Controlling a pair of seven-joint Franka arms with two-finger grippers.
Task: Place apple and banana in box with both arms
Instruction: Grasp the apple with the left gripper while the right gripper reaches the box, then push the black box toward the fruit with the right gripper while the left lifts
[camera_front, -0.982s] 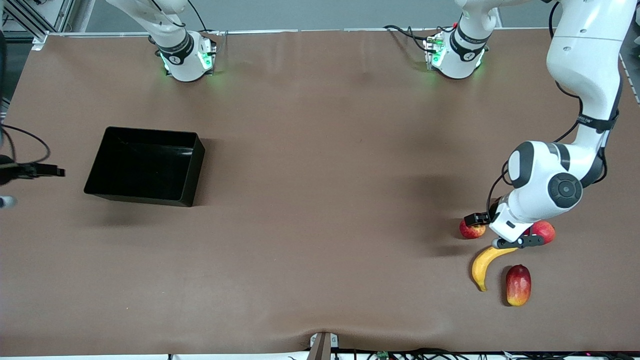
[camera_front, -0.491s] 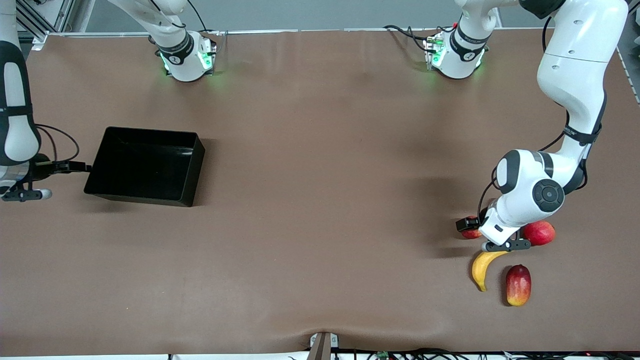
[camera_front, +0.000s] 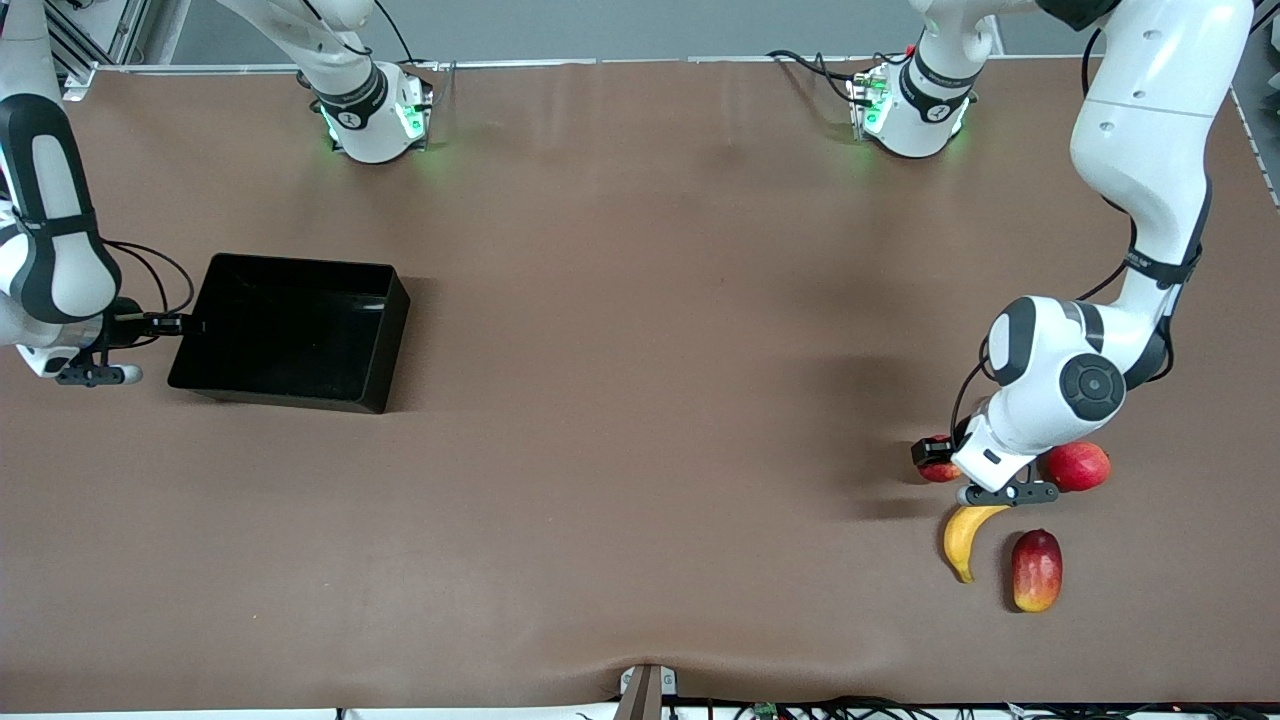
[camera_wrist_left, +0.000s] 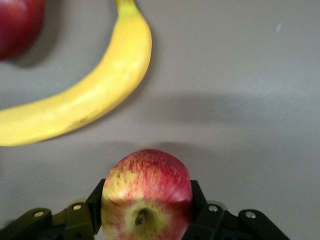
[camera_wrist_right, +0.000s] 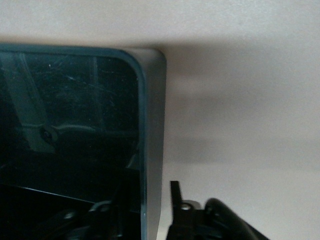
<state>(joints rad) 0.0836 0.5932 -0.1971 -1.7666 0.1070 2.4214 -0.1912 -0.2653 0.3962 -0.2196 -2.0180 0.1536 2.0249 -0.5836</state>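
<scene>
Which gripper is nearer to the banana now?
Left. The left gripper brackets the apple beside the banana; the right gripper is at the box wall.

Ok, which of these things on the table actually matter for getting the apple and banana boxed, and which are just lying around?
For the job: the apple, in the left gripper; the banana beside it; the box, with the right gripper at its wall.
Just lying about: the smooth red fruit; the mango.

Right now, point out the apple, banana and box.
apple (camera_wrist_left: 147, 190): left wrist view, streaked skin above stem dimple.
banana (camera_front: 962, 535): front view, mid curve.
box (camera_front: 385, 340): front view, wall toward the right arm's end.
</scene>
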